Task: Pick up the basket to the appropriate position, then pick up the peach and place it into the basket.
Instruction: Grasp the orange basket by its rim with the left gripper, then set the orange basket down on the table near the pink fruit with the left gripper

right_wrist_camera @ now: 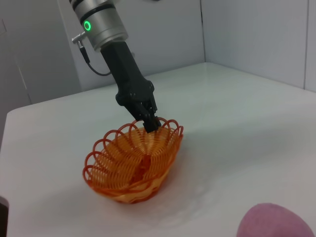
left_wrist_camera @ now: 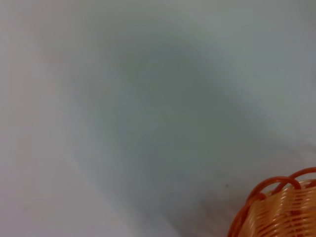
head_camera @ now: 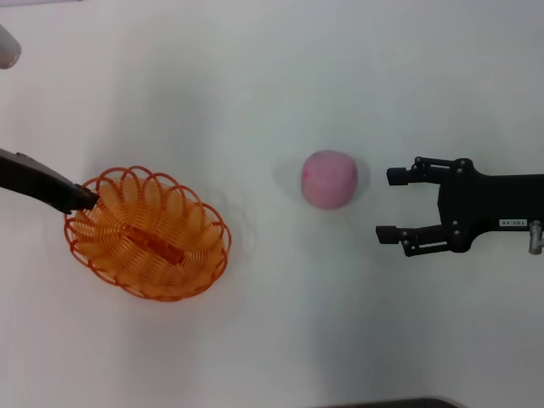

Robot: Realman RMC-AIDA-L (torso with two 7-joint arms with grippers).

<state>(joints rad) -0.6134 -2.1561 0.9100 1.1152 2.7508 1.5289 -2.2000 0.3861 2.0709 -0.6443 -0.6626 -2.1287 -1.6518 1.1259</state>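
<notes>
1. Both pincers are in view. The left gripper [right_wrist_camera: 150,122] comes down at the far-left rim of the basket [head_camera: 146,234], its fingers clenched on the scalloped edge as the right wrist view shows. The right gripper [head_camera: 393,204] hangs released, jaws spread wide, just beside the peach [head_camera: 330,178] on its right and not touching it.

2. The table [head_camera: 272,76] is a plain white top, smooth enough that a light thing probably slides on it under a push.

3. The basket sits on the table at the robot's left, well apart from the peach, with nothing in it. It is made of looped orange strands with open gaps, so it looks light and somewhat springy. The rim loops are the natural place to pinch. A one-sided hold there will likely let it tilt or flex when lifted.

4. The peach rests near the middle of the table, between the basket and the right gripper. It is round and smooth-skinned, so it may roll if nudged and slip from a shallow pinch. The best hold appears to be across its widest part, fingers on opposite sides, with modest squeeze in case it is soft.
</notes>
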